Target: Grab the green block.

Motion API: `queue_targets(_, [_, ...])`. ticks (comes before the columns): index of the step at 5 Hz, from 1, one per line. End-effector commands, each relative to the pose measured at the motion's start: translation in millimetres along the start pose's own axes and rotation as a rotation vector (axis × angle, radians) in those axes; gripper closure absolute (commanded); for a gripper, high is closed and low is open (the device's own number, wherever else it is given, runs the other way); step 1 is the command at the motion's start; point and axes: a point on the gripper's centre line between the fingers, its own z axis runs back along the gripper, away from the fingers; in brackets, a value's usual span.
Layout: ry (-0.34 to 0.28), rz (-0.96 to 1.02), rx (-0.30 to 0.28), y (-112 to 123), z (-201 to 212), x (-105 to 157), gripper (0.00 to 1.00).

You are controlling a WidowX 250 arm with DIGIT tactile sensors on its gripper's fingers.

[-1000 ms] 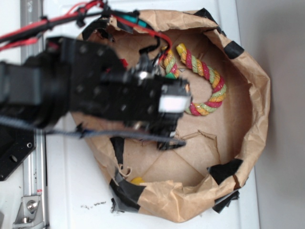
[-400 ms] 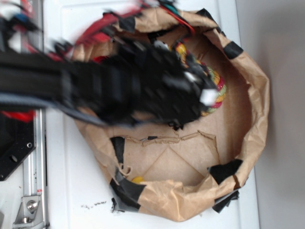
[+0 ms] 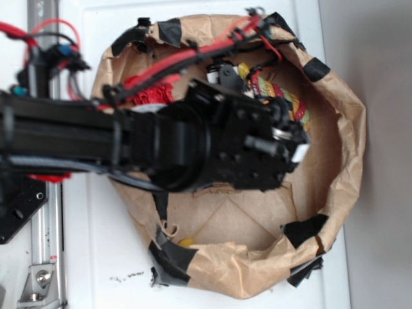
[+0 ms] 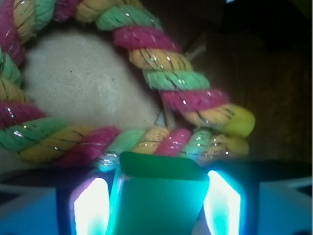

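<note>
Block held in my pincer (image 4: 156, 208)
The green block (image 4: 159, 196) sits between my 2 fingers; it could slip or snag the rope (image 4: 146, 63) just beside it.

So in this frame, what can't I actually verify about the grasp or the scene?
- Exterior view: the arm covers the green block and most of the rope; the gripper's jaws are not visible.
- Wrist view: the green block is cut off by the bottom edge, so its full length is unseen.
- Wrist view: glare on the fingers hides whether they press the block.
</note>
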Motion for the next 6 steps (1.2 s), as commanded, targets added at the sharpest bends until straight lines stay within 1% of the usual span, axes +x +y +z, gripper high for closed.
queue_targets(1, [-0.034, -0.1, -0.028, 13, 44, 6, 1.0])
queue_targets(2, [-0.205, -0.195, -0.086, 11, 97, 14, 1.0])
queue_targets(3, [-0.28, -0.348, -0.127, 12, 150, 27, 1.0])
queue_targets(4, [-0.284, -0.476, -0.125, 16, 188, 32, 1.0])
queue_targets(5, [-0.268, -0.54, -0.152, 9, 181, 30, 1.0])
queue_targets(6, [-0.278, -0.546, -0.155, 7, 183, 30, 1.0])
